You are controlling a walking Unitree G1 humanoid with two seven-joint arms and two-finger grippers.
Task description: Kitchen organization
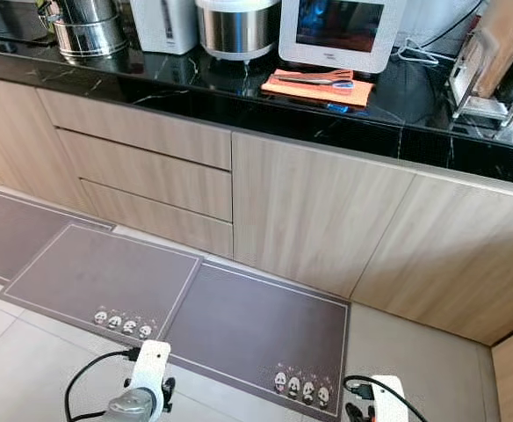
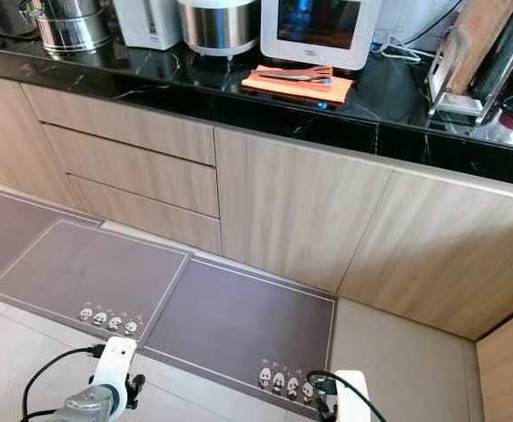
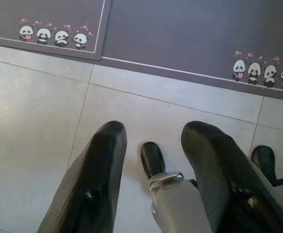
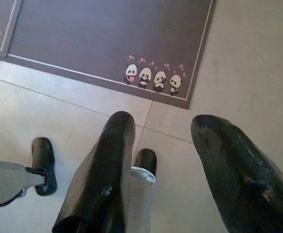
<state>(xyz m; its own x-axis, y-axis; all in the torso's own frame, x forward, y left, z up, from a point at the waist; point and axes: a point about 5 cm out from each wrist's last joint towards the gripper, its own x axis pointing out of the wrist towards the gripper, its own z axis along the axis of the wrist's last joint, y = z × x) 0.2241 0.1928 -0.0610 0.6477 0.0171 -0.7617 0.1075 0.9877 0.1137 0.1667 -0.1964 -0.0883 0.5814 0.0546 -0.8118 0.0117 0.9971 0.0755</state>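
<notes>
Both grippers hang low over the pale tiled floor with nothing held: the left gripper has its two black fingers parted with a clear gap between them, and the right gripper likewise shows its black fingers spread apart and empty. Below them the robot's own dark feet rest on the tiles. Just ahead of both grippers lie two grey-brown floor mats with white borders and small panda prints, the left mat before the left gripper and the right mat before the right one, their edges touching. Beyond the mats stands a run of light wood-grain base cabinets: three stacked drawers ahead of the left gripper and plain doors ahead of the right. Above these, well apart from both grippers, is the glossy black stone countertop. On it, roughly centred, an orange cloth carries a pair of scissors and sits directly in front of a white countertop appliance with a dark window. Left of that stand a steel-bodied rice cooker, a white kettle-type dispenser and stacked steel pots. At the far right of the counter is a rack holding wooden boards.
</notes>
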